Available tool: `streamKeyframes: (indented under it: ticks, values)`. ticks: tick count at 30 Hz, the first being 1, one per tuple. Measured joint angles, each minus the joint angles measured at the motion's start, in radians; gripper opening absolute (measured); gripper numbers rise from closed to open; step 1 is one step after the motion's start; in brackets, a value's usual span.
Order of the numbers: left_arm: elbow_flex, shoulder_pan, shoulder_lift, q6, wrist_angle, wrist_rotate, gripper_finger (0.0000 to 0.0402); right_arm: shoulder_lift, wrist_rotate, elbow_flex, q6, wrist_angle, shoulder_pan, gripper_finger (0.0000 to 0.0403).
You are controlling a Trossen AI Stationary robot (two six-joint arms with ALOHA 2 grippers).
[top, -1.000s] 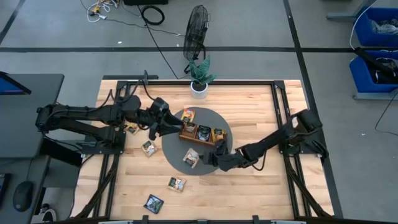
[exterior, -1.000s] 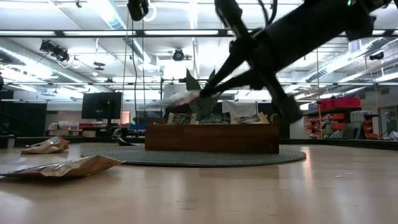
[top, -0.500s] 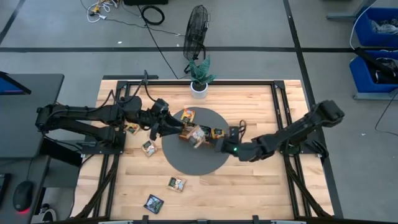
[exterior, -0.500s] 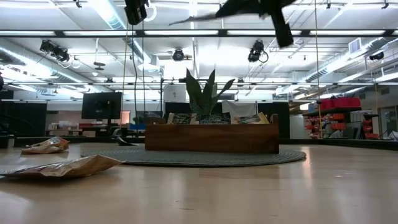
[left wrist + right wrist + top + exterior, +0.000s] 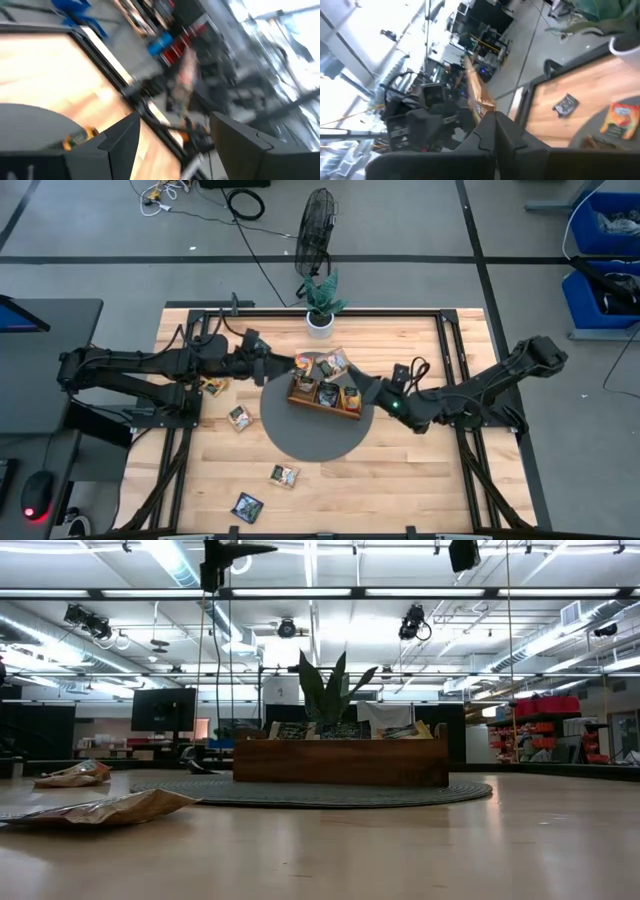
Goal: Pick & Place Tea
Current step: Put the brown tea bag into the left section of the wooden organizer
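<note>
Wooden surface (image 5: 400,470), round grey mat (image 5: 315,438), wooden tray (image 5: 325,393) on it. My right gripper (image 5: 352,376), jaws pinched on a tea sachet (image 5: 336,363) over the tray's far edge. Left gripper (image 5: 283,366) beside the tray, jaws apart, empty. Loose sachets (image 5: 284,475) lie on bare wood.

I lifted my right gripper (image 5: 350,376) with its sachet (image 5: 336,363) from the mat's front edge up over the tray (image 5: 326,394); my left gripper (image 5: 283,364) pulled back slightly.
</note>
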Motion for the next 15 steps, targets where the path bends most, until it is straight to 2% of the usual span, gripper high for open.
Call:
streamKeyframes:
  ticks: [3,9,15]
  values:
    - [0.000,0.004,0.001,-0.016,0.024,-0.049,0.0245,0.000,0.004,0.000,-0.039,0.052,-0.010,0.0000]
    - [0.001,0.005,0.054,0.006,0.210,-0.036,0.0245,0.008,-0.018,0.000,-0.081,0.121,-0.050,0.0000]
    - [0.001,0.006,0.120,-0.043,0.239,-0.035,0.0237,0.008,-0.070,0.000,-0.117,0.180,-0.086,0.0000]
